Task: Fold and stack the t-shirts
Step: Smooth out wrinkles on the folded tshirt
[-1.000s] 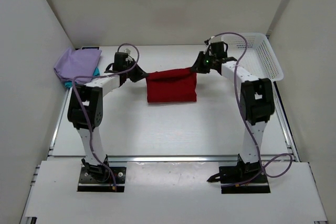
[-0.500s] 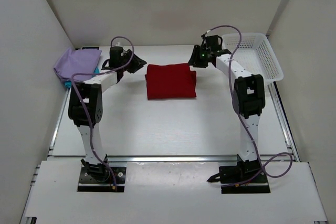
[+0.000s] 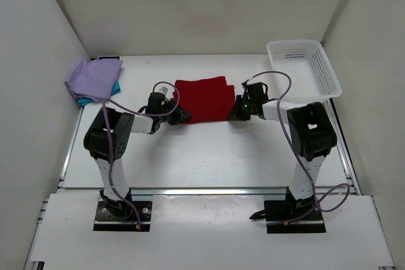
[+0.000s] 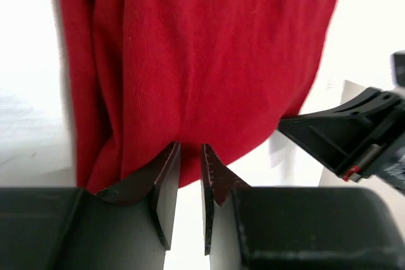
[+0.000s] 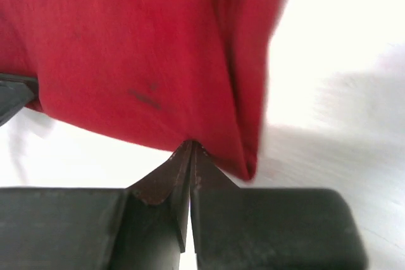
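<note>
At table (image 3: 202, 156) centre, the red t-shirt (image 3: 202, 98) lies folded flat, long axis running L-R. Both grippers sit low at its near edge: left gripper (image 3: 180, 117) at the near-left corner, right gripper (image 3: 235, 116) at the near-right, cloth stretching away to the far side of each. Left jaws a slit apart, tips at the hem, nothing clamped. Right jaws pressed together at the hem, prob. nipping an edge, but the wrist view's too tight to be sure. Lavender t-shirt (image 3: 93, 77) lies on teal t-shirt (image 3: 81, 100) at far left, well apart. Next, both grippers likely go back to the far corners; both arms equally close.
</note>
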Controlling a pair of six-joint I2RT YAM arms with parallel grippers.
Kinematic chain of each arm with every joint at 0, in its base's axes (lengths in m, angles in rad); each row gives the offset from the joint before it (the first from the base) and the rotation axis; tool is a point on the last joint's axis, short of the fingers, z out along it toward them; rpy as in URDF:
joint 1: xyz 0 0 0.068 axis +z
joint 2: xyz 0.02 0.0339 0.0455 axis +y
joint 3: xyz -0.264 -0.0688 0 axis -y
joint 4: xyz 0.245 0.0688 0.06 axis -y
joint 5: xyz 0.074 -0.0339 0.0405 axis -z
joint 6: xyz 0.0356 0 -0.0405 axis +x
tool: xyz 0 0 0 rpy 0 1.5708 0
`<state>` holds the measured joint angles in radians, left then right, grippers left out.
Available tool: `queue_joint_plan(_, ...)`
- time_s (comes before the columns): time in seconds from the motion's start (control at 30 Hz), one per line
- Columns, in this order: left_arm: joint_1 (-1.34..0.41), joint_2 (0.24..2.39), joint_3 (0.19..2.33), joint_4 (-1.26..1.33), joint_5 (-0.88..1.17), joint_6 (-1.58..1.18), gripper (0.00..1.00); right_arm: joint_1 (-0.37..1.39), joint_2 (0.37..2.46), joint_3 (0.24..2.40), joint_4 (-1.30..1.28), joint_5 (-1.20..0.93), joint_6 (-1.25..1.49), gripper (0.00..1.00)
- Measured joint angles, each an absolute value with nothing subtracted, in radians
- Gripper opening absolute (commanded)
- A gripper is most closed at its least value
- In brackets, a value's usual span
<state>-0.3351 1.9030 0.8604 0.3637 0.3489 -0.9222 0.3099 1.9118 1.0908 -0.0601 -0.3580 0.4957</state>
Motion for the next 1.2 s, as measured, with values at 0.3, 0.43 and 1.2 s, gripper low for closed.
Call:
queue_joint_plan(0.3, -0.331, 1.754, 0.698, 0.435, 0.352, -0.951, 0.34, 0.297, 1.790, 0.947, -0.017, -0.367, 0.512, 0.02)
queue_joint_plan(0.43, -0.327, 1.739, 0.786, 0.401, 0.352, -0.951, 0.34, 0.312, 1.798, 1.068, -0.064, -0.368, 0.501, 0.00)
queue_joint_plan(1.2, -0.080, 2.133, 1.165, 0.347, 0.407, -0.987, 0.34, 0.281, 2.382, 1.851, -0.300, -0.463, 0.466, 0.08)
